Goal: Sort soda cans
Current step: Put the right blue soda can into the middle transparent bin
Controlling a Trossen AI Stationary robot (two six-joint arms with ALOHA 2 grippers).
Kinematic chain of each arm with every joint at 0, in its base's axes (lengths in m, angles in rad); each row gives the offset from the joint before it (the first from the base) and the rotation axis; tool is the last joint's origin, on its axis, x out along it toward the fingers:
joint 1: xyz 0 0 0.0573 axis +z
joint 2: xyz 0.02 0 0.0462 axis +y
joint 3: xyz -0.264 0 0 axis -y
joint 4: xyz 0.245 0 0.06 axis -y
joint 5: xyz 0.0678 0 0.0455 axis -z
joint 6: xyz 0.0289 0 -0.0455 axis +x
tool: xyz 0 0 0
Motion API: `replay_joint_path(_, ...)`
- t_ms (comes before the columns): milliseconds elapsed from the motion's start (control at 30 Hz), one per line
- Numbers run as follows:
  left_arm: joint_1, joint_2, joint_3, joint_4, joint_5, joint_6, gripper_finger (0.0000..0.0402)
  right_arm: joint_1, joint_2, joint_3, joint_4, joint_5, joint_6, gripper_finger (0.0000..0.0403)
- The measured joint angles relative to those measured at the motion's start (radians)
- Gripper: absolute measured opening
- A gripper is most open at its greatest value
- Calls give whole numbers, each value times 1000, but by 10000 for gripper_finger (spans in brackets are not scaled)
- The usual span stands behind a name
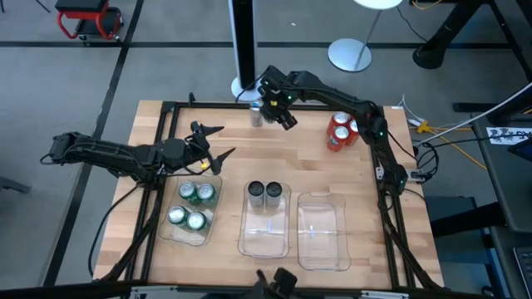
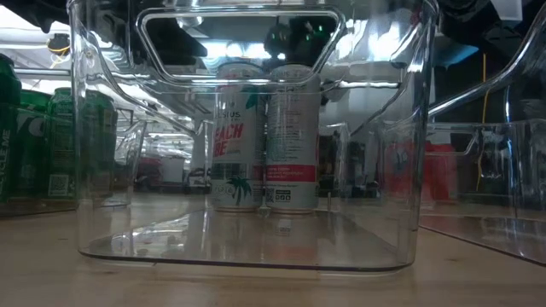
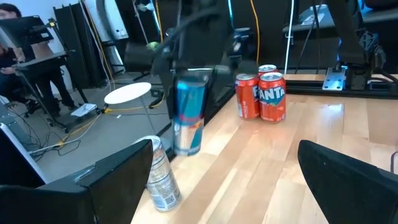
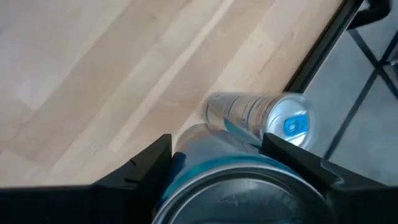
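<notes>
My right gripper (image 4: 217, 155) reaches to the table's far edge (image 1: 266, 110) and is shut on a silver-and-blue soda can (image 3: 188, 115). A second silver can (image 4: 255, 117) stands upright on the wood just beyond it. Three red cans (image 1: 341, 131) stand together on the far right. Four green cans (image 1: 191, 206) stand in the left clear tray, and two silver cans (image 1: 265, 193) stand in the middle tray. My left gripper (image 1: 214, 143) hovers open by the left tray's far end, touching nothing. My right gripper pinches the silver-and-blue can by its upper part, just under the rim (image 4: 186, 163), one finger on each side. The fingers come from above, pointing down. The can hangs upright below them; whether its base is off the wood, I cannot tell.
The right clear tray (image 1: 322, 231) holds nothing. The middle tray (image 2: 256, 247) has bare floor at its near end. Bare wood lies between the trays and the far edge. A black frame runs round the table, and a white pole base (image 1: 349, 55) stands on the floor beyond.
</notes>
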Motion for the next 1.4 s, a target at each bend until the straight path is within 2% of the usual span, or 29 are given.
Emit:
replay_joint_path(167, 0, 0, 0, -33, 0, -5, 388, 68, -3, 113, -115, 44, -12, 226)
replay_joint_path(467, 0, 0, 0, -47, 0, -7, 388, 202, -118, 91, -158, 84, 11, 226)
replay_joint_path(833, 0, 0, 0, -46, 0, -8, 388, 415, -220, 91, -203, 77, 60, 226)
replay_joint_path(1133, 0, 0, 0, -46, 0, -16, 388, 592, -234, 91, -221, 76, 124, 225)
replay_joint_path(1400, 0, 0, 0, -49, 0, -26, 388, 718, -231, 91, -169, 104, 166, 225)
